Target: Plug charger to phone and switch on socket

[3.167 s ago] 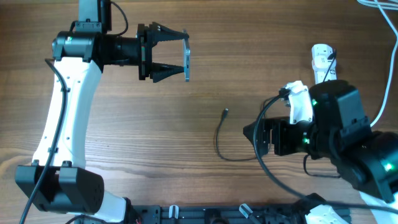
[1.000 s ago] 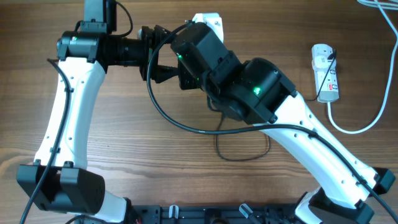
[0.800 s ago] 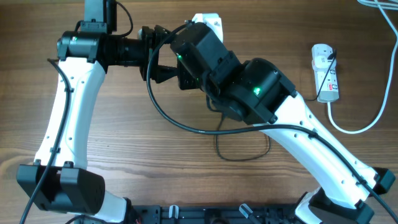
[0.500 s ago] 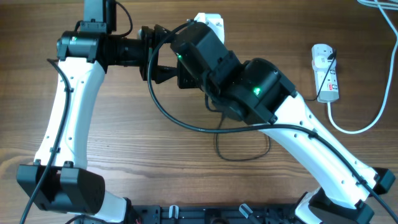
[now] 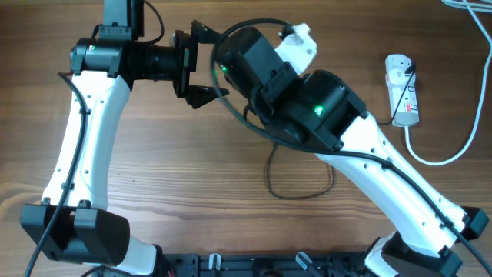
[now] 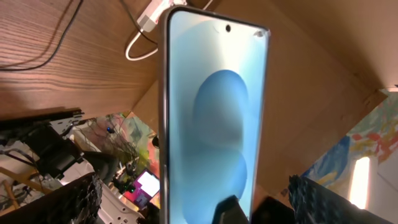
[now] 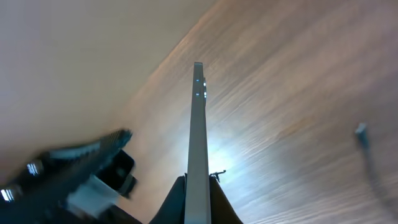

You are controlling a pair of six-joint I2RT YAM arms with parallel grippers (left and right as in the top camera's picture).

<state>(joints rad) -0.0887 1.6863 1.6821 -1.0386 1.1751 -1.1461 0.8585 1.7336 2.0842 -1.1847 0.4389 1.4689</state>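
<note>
The phone (image 6: 214,112), its blue-green screen lit, stands upright in front of the left wrist camera. In the right wrist view the phone (image 7: 198,124) shows edge-on, and my right gripper (image 7: 198,182) is shut on its lower end. My left gripper (image 6: 202,196) is open, with its fingers (image 6: 68,199) wide apart on either side of the phone and off it. From overhead the right arm (image 5: 307,100) covers the phone. The charger (image 5: 301,192) loops on the table, its connector tip (image 7: 360,130) lying free. The socket (image 5: 401,85) lies at the far right.
A white cord (image 5: 453,146) runs from the socket off the right edge. The left arm (image 5: 77,154) spans the left side, and the right arm crosses the middle diagonally. Arm bases stand at the front edge.
My left gripper has opened wide and let go of the phone. The right gripper has shut on the phone, and its wrist has rolled.
</note>
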